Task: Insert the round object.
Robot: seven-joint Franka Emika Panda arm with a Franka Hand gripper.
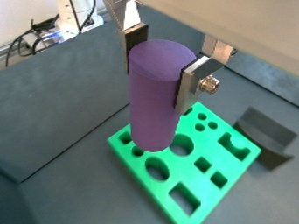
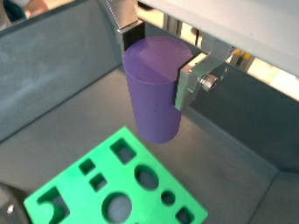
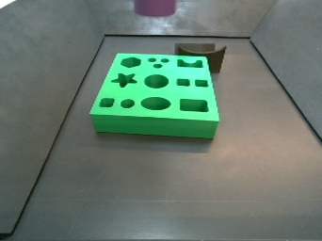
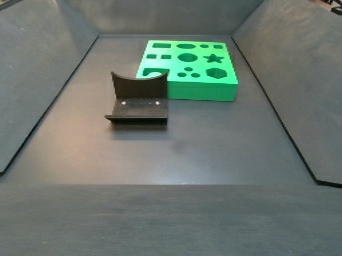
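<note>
The tool is clamped on the purple cylinder, its silver fingers pressing on opposite sides of the upper part so that the long lower part hangs free and upright beneath them; that grip leaves the bottom end clear to enter a hole without the fingers fouling the block. In both wrist views the cylinder hangs well above the green block, a flat slab with cut-outs of several shapes resting on the dark worktop. In a side view only the cylinder's lower end shows at the upper edge of the picture, high over the back of the bin and clearly apart from the block. The large round hole looks like the match for this piece, judging by its outline, though the fit cannot be checked from here. The fixture stands on the worktop just beside the block, empty, and plays no part at present. The insertion is not yet begun: the piece must be carried over the round hole, kept vertical, and lowered; a slight tilt or offset would likely catch it on the rim.
</note>
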